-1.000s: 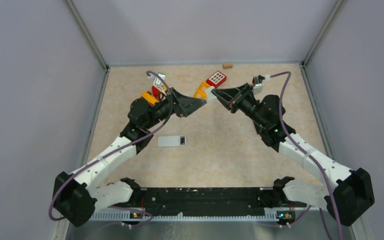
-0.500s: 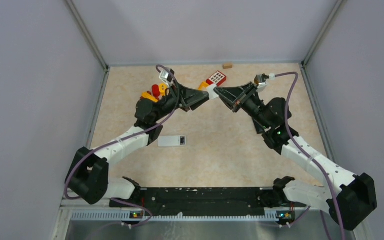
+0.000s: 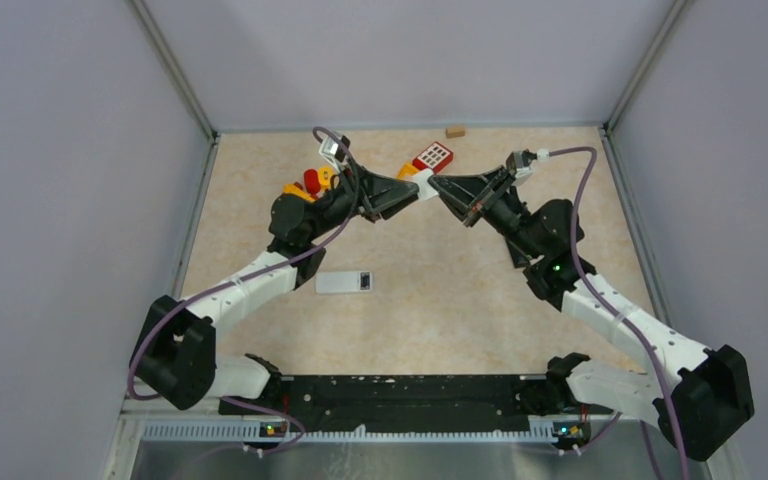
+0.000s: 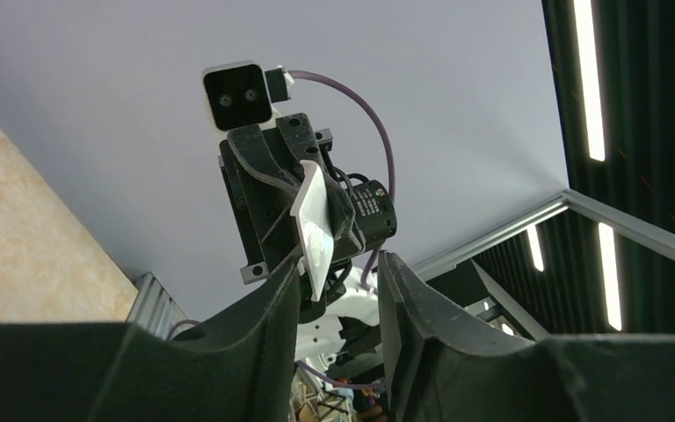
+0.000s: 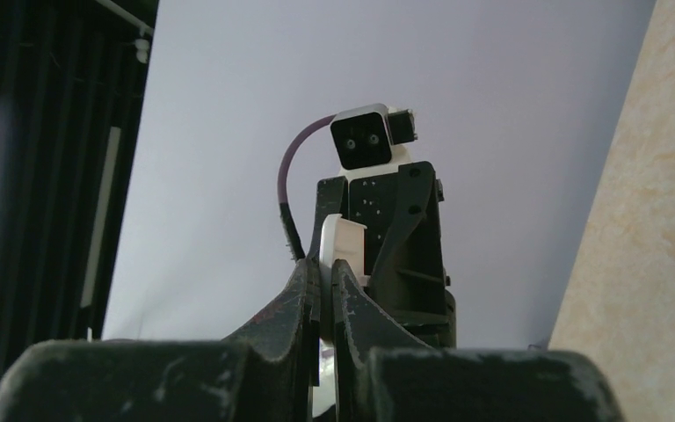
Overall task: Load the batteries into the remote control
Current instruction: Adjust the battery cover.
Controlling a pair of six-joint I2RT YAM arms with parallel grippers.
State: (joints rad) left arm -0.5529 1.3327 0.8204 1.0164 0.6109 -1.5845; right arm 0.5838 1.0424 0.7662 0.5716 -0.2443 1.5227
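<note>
Above the far middle of the table my two grippers meet tip to tip. My right gripper point(image 3: 434, 181) point(image 5: 325, 268) is shut on a thin white flat piece point(image 4: 314, 224) point(image 5: 341, 242). The piece's free end just reaches between the fingertips of my left gripper point(image 3: 415, 190) point(image 4: 338, 264). It lies against the left finger, with a clear gap to the right one, so those jaws stand partly apart. A pale grey remote control point(image 3: 344, 282) with a dark patch at its right end lies flat nearer the bases. The batteries are hidden or too small to make out.
A red device with white buttons point(image 3: 433, 157) and an orange piece point(image 3: 406, 172) lie just behind the grippers. Red, yellow and orange items point(image 3: 306, 184) sit under the left wrist. A small wooden block point(image 3: 454, 130) rests by the back wall.
Over the last second my left gripper moved up and right to the white piece and narrowed its jaws. The right gripper rose slightly, still holding the piece. Little moved in the last half second.
</note>
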